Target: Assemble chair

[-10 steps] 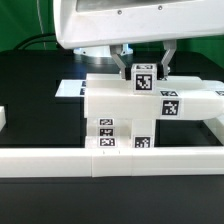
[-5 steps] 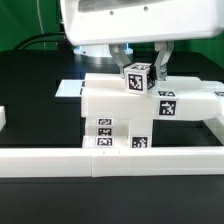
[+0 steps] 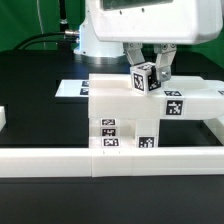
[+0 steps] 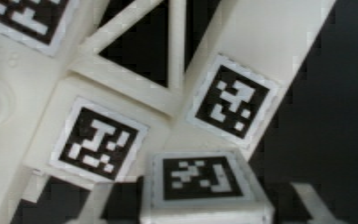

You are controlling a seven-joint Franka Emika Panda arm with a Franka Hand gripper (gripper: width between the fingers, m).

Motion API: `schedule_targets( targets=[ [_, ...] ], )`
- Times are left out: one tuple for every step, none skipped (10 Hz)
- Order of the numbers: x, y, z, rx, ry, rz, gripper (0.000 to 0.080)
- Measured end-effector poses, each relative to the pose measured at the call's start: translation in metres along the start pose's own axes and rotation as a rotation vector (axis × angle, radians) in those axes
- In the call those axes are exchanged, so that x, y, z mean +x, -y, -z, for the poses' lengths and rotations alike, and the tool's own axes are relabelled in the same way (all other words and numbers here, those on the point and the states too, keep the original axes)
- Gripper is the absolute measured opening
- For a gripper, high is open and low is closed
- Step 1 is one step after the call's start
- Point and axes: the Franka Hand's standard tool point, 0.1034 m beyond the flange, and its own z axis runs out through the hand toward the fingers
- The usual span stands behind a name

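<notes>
We see the fingers (image 3: 164, 60) closed partway on a small cube-shaped nut (image 3: 147, 78). It sits pinched between them and is tilted a little, with one tagged face turned toward the exterior view. The rest of the chair (image 3: 120, 108), a stack of blocky white panels, stands directly beneath the fingers on the black bench (image 3: 30, 125). The nut's lower edge is at or just above the chair's top surface, and we cannot tell whether they touch.

We judge these parts to be light, rigid, glossy plastic. That makes them stiff enough to take a firm squeeze but slick enough to twist or slide in a loose grip, as the tilt suggests. The nut's two flat opposite sides look like the best place to hold it, squarely and near its middle.

A long low rail (image 3: 100, 160) lies below the fingers and closer to the exterior camera. The marker board (image 3: 68, 88) lies flat on the bench, off to the exterior view's left of the fingers.

We find no brand or readable writing. The only markings are black-and-white square tags (image 4: 229, 96), seen close up in the wrist view.
</notes>
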Motion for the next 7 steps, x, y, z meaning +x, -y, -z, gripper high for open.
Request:
schedule_targets(
  targets=[
    [0.0000, -0.0002, -0.0004, -0.001, 0.000, 0.015, 0.0294],
    [0.0003, -0.0003, -0.0003, -0.001, 0.001, 0.044, 0.0463],
    [0.0016, 0.0000, 0.0005, 0.000, 0.000, 0.062, 0.0602],
    [0.0022, 0.0000, 0.0007, 0.001, -0.001, 0.122, 0.0602],
    [0.0021, -0.0003, 0.0003, 0.000, -0.001, 0.220, 0.0640],
    [0.0021, -0.0005, 0.0000, 0.000, -0.001, 0.289, 0.0647],
    [0.0021, -0.0007, -0.0002, -0.001, -0.001, 0.341, 0.0647]
  ],
)
